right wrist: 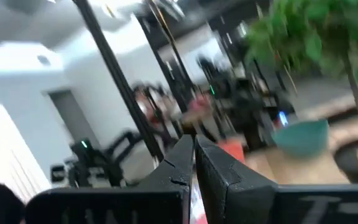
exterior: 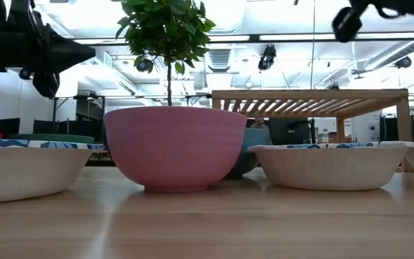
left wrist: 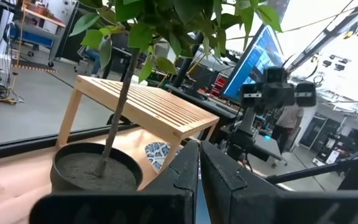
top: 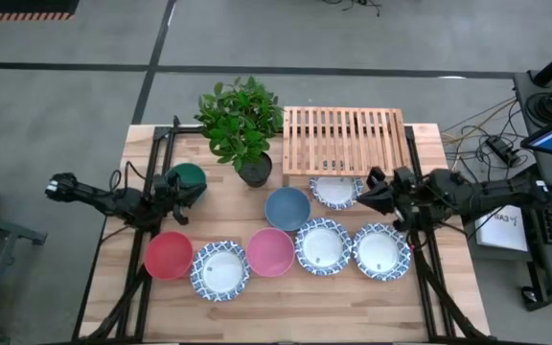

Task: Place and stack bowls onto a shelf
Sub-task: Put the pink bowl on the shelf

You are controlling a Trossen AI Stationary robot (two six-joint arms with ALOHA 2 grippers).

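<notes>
The wooden slat shelf [top: 343, 141] stands at the far side and holds no bowl. Eight bowls sit on the table: dark green [top: 188, 175], blue [top: 287, 208], red [top: 168, 255], pink [top: 270, 252] and four white ones with blue-patterned rims [top: 220, 270] [top: 323, 245] [top: 381, 251] [top: 335, 190]. My left gripper [top: 192, 195] hovers shut and empty above the green bowl's near edge; its fingers meet in the left wrist view [left wrist: 199, 152]. My right gripper [top: 362, 192] hovers shut and empty beside the patterned bowl nearest the shelf; its fingers meet in the right wrist view [right wrist: 192, 146].
A leafy plant in a dark pot [top: 254, 168] stands between the green bowl and the shelf's left end. The bowls fill the table's middle and near part. In the low view the patterned bowl at the left is nearest, and both grippers are high above the bowls.
</notes>
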